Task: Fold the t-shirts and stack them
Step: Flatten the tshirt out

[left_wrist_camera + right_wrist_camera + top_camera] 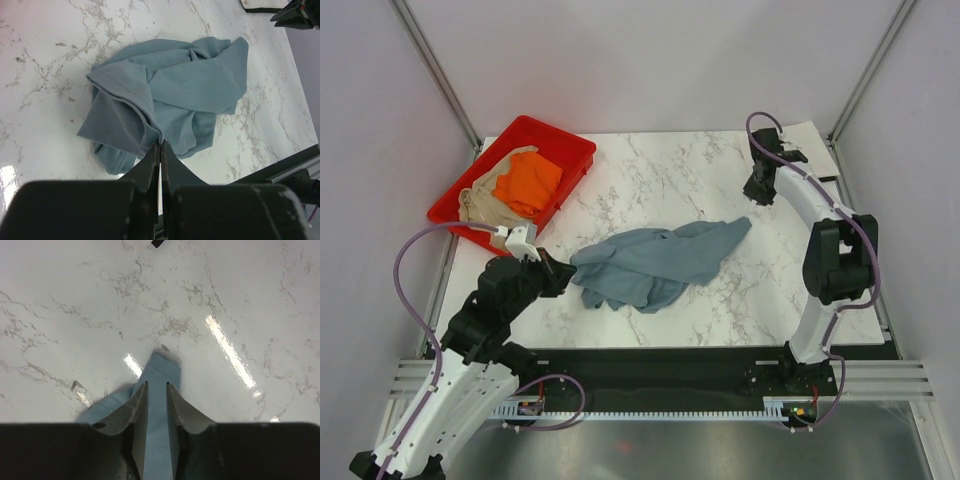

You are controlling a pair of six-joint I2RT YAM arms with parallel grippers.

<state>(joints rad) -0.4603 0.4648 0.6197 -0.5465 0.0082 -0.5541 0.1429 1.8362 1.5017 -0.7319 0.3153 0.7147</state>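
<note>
A slate blue-grey t-shirt (655, 262) lies crumpled in the middle of the marble table; it also shows in the left wrist view (170, 95). My left gripper (568, 268) is shut on its left edge, pinching a fold between the tips (161, 144). My right gripper (758, 195) hovers open just beyond the shirt's far right corner (162, 367), which shows between its fingers on the table below. A bright orange shirt (527, 182) and a tan-beige shirt (485, 208) lie in the red tray. The off-white shirt is out of view.
The red plastic tray (563, 135) stands at the table's back left corner. Grey walls with metal posts enclose the table on three sides. A black rail runs along the near edge (650, 360).
</note>
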